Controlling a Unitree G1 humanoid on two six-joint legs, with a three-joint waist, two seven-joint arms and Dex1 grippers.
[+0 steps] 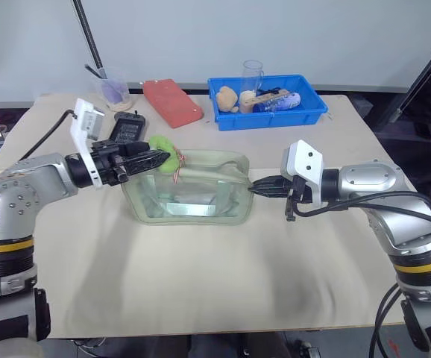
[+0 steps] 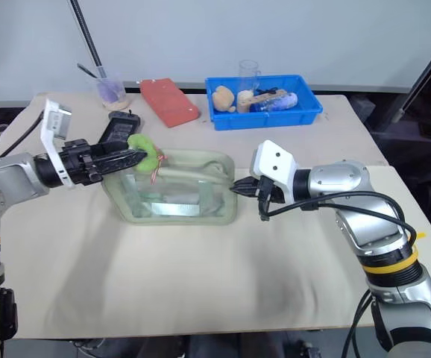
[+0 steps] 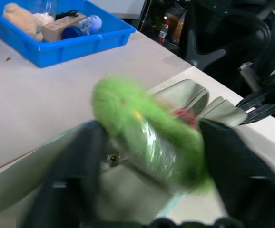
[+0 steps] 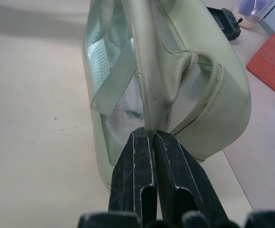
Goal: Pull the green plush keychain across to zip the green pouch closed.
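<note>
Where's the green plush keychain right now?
In the left eye view, the green plush keychain sits at the green pouch's top left corner, right at the tip of the left tool, with the black remote just behind it.

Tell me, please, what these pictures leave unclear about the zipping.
- Left tool: fingers spread around the green plush keychain; blur in the left wrist view hides any contact.
- Zipper pull on the green pouch: hidden behind the keychain and blurred.
- Right tool: shut on the pouch's end; fabric beyond its fingers is covered.
</note>
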